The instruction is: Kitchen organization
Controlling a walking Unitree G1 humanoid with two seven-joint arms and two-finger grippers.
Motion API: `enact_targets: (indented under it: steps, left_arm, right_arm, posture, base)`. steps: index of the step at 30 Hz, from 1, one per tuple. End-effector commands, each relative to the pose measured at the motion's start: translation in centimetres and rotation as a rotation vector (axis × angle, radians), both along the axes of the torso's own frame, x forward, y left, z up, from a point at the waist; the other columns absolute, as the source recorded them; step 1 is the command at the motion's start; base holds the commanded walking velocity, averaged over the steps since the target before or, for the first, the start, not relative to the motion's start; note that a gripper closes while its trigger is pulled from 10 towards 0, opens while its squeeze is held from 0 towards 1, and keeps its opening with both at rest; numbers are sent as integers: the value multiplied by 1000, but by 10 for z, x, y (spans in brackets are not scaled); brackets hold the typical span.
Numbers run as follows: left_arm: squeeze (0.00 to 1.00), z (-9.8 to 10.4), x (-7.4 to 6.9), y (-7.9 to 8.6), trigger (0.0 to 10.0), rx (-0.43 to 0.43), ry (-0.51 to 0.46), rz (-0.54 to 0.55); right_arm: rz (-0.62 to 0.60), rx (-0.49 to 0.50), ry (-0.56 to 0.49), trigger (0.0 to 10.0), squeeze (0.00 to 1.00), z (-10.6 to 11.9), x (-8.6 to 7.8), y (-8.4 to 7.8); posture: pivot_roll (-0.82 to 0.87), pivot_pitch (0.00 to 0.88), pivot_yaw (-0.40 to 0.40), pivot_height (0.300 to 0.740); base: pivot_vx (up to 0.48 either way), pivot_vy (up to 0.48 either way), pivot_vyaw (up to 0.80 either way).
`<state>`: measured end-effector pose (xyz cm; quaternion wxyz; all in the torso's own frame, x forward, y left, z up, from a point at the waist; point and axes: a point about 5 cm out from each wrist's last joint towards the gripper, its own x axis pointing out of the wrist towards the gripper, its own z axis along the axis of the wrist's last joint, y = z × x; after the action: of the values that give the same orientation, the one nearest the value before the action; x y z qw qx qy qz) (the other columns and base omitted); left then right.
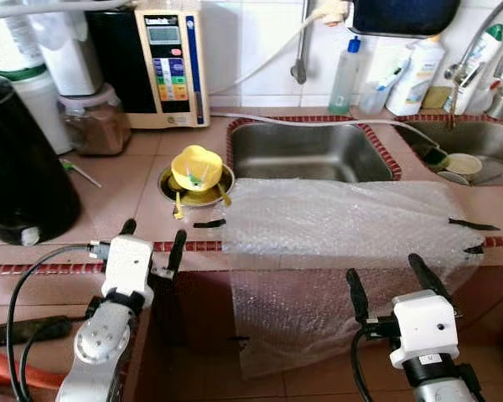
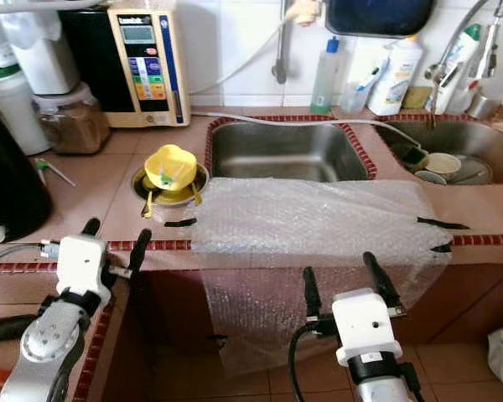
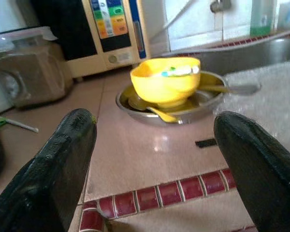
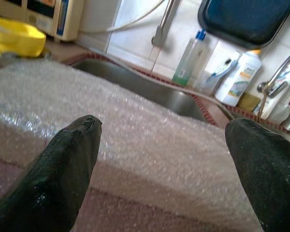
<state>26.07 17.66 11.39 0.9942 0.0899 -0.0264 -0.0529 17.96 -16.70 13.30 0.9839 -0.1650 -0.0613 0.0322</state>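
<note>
Currently both grippers' jaws are spread wide, holding nothing. Left gripper (image 1: 153, 239) at the counter (image 1: 126, 180) edge, yellow bowl (image 1: 196, 167) just beyond its jaws. Right gripper (image 1: 388, 280) faces the bubble wrap (image 1: 344, 222) draped over the edge.

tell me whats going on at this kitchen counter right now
The robot stands facing a tiled counter with both arms raised and nothing held. The left gripper, fingers open, hovers at the counter edge, aimed toward a yellow bowl sitting in a metal dish. The right gripper, also open, hangs in front of a sheet of bubble wrap taped over the counter edge beside the sink. Nothing is being touched.
</note>
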Motion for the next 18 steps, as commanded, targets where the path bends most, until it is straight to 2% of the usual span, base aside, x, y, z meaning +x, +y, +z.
enact_targets:
  steps: [1, 6, 11, 14, 15, 18]
  left_arm:
    - [0, 6, 3, 1, 10000, -19, -15, 13]
    - [0, 16, 7, -3, 10000, -63, -46, -22]
    - [0, 14, 1, -3, 10000, -60, -26, -27]
    - [0, 3, -13, 5, 10000, -28, 19, -34]
    - [0, -5, -22, 14, 10000, -2, 50, -26]
    - [0, -23, -35, 28, 10000, 41, 115, -8]
  right_arm:
    - [-7, -2, -2, 10000, 0, 2, 1, -4]
    - [-26, 2, -24, 10000, 0, 7, 2, -7]
    - [-47, 6, -36, 10000, 0, 13, -6, -9]
    - [-76, 34, -22, 10000, 0, 14, -18, -10]
    - [-91, 38, -2, 10000, 0, 11, -26, -12]
    - [-131, 48, 47, 10000, 0, 1, -35, -18]
  posture:
    - [70, 0, -2, 740]
    - [69, 0, 1, 740]
    - [67, 0, 3, 740]
    - [69, 0, 2, 740]
    - [70, 0, 2, 740]
    - [74, 0, 2, 740]
  base:
    - [0, 0, 0]
    - [0, 0, 0]
    - [0, 0, 0]
    - [0, 0, 0]
    - [0, 0, 0]
    - [0, 0, 0]
